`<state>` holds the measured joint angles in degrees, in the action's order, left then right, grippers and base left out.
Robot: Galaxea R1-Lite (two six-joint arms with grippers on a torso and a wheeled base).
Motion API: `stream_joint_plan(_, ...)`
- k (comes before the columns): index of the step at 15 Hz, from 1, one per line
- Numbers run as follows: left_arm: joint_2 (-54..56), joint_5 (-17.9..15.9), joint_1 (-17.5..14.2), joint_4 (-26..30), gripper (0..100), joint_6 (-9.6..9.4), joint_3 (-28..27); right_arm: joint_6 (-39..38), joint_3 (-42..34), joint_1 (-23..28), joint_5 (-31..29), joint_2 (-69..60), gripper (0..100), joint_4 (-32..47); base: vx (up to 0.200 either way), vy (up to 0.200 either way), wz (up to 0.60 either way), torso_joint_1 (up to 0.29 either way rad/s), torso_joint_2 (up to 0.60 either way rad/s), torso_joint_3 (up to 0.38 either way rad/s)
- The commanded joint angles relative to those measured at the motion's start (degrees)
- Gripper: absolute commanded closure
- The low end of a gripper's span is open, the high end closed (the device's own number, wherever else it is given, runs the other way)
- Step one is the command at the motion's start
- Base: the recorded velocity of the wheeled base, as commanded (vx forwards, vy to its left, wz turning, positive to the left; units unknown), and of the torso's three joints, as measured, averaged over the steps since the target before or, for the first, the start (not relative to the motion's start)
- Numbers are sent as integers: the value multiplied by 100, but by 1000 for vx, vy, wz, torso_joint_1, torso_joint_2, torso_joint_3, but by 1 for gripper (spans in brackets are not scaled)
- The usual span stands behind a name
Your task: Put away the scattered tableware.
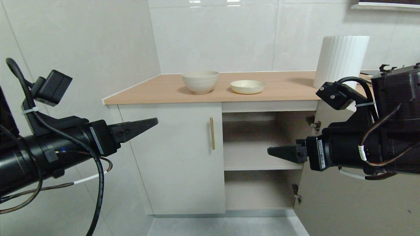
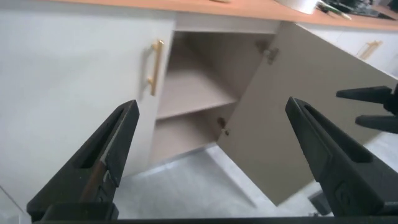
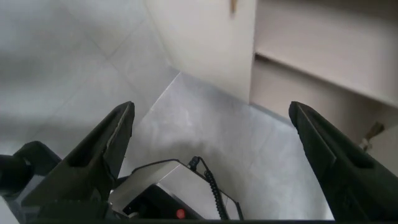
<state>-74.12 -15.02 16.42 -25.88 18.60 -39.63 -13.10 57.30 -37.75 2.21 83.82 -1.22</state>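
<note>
A ribbed cream bowl (image 1: 200, 82) and a shallow cream dish (image 1: 247, 87) stand side by side on the wooden countertop (image 1: 282, 88). Below them is a white cabinet with its right door (image 1: 328, 200) swung open onto bare shelves (image 1: 259, 159). My left gripper (image 1: 152, 122) hovers in front of the closed left door (image 1: 177, 157), well below the bowl. In the left wrist view, this gripper (image 2: 212, 104) is open and holds nothing. My right gripper (image 1: 272, 151) hangs at shelf height before the open compartment. It too is open and holds nothing (image 3: 211, 109).
A tall white ribbed cylinder (image 1: 341, 60) stands on the counter's right end. The closed door carries a gold handle (image 1: 212, 133). A tiled wall (image 1: 82, 49) borders the cabinet on the left. The open door (image 2: 280, 112) juts out toward my right arm. Grey floor (image 3: 205, 118) lies below.
</note>
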Motion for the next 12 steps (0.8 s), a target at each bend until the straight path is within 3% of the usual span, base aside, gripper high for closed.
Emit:
stream_joint_plan(1,-6,-1,1,-13,0,3,8,-25,10,-4,-10,-41,0,-10,200,0,0,7,7,-12)
stream_joint_plan(5,-32,8,-7,-40,0,29,26,-78,10,-4,-10,-41,0,-19,200,0,0,1,0,6)
stream_joint_plan(10,11,17,-7,-66,0,21,87,-78,10,-4,-10,3,0,-19,0,0,0,0,0,0)
stream_joint_plan(12,29,8,-16,-66,0,144,70,-78,10,5,-10,3,0,-36,0,100,0,-1,-1,1)
